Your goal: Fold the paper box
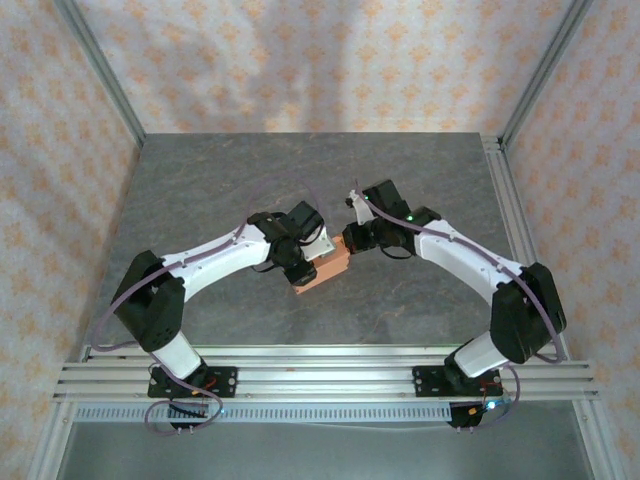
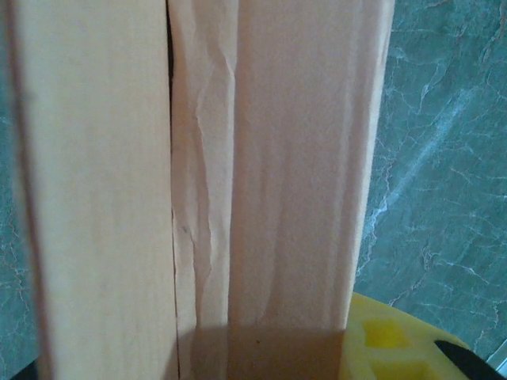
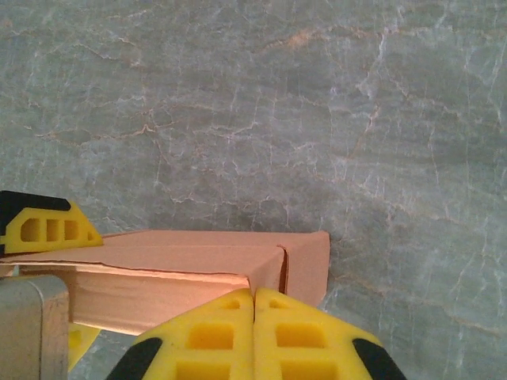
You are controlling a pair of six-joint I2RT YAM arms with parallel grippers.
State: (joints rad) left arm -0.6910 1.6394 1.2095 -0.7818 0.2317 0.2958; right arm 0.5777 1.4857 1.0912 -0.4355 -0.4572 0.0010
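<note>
Left jaws clamp box (image 1: 325,268); right jaws (closed) beside

Grey stone-look table, papered walls closing it in.
Ahead of the right claw (image 3: 253,305) the tabletop (image 3: 261,119) runs on, grey-green with pale veins and faint rusty cracks, evenly lit. Farther beyond the claw, walls (image 1: 300,60) in cream-and-peach floral paper shut in three sides. Aluminium posts (image 1: 100,70) stand at the far corners, and slotted rails (image 1: 320,375) cross behind it.
</note>
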